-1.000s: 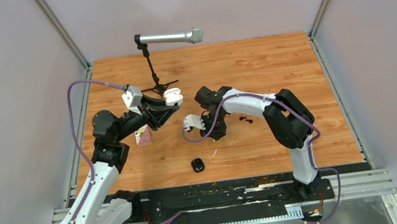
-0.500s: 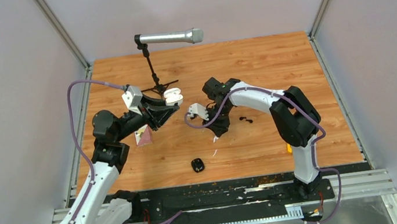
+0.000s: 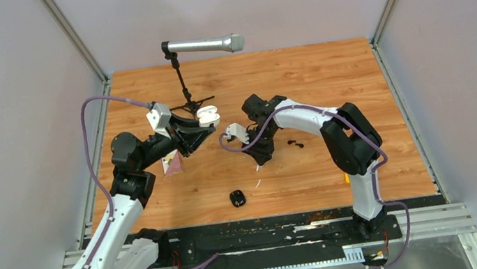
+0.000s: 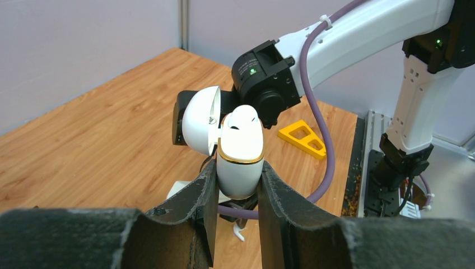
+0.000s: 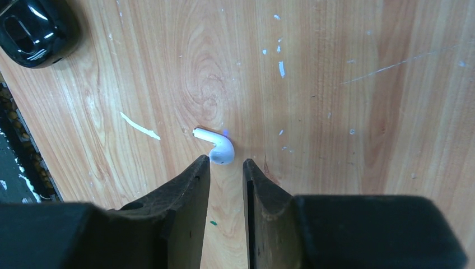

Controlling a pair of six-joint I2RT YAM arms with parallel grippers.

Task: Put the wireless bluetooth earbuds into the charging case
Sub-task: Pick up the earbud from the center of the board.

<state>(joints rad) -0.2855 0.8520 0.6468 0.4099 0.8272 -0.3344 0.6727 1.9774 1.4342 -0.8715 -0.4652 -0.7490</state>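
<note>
Right wrist | white earbud flat, stem left | right tool slightly parted, empty; left tool clamps case

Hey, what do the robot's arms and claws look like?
The left arm and right arm have white links and black joints, each trailing a purple cable. The left claw and right claw have dark tapered fingers. Green lights glow on the right arm's joints.

We note: bench varnished wood, scratched, white-flecked; white earbud smooth glossy plastic; black case glossy plastic; white case glossy plastic, shiny gold rim; right end effector matt black; microphone brushed metal, we think.
</note>
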